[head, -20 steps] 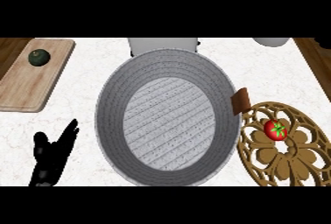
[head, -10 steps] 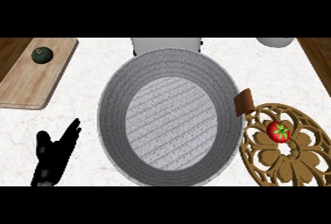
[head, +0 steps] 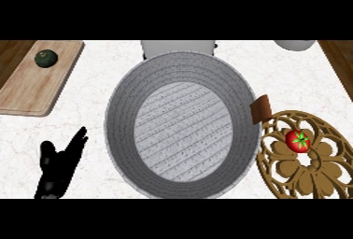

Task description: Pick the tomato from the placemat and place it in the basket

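A small red tomato (head: 299, 140) with a green stem lies on the round wooden openwork placemat (head: 307, 172) at the lower right. To its left, filling the middle of the counter, stands a large grey woven basket (head: 118, 116) with a brown tag (head: 260, 109) on its right rim. My left hand (head: 57, 169) rests at the lower left, open with fingers straight and pointing up, well away from the tomato. My right hand does not show.
A wooden cutting board (head: 38, 84) lies at the upper left with a dark green round fruit (head: 46, 58) on it. A grey object (head: 178, 46) sits behind the basket, and a white vessel (head: 295, 45) at the top right.
The whole view has shifted slightly; the left hand has edged a little to the right. Tomato, placemat and basket keep their places relative to each other.
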`<control>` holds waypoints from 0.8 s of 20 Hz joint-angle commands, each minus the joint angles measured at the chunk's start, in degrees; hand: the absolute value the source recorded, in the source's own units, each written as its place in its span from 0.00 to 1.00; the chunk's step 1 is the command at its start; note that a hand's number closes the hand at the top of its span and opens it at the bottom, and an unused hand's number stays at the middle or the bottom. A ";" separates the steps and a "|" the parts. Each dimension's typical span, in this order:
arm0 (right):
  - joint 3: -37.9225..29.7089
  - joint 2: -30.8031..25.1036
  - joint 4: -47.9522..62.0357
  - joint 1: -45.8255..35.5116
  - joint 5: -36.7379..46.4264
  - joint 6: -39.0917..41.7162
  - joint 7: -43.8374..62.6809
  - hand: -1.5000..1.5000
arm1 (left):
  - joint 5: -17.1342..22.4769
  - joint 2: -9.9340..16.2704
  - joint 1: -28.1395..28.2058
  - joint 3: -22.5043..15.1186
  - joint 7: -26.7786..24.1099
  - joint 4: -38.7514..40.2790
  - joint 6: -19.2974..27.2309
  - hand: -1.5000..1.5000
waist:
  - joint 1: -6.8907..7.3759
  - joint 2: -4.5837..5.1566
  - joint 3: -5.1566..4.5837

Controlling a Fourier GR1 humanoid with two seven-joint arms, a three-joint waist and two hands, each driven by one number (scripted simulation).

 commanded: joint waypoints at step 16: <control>10.22 16.43 0.27 8.86 20.26 -14.70 -7.19 0.00 | -1.82 -2.61 1.53 1.49 3.86 0.62 -1.75 0.50 | -0.36 0.22 -0.34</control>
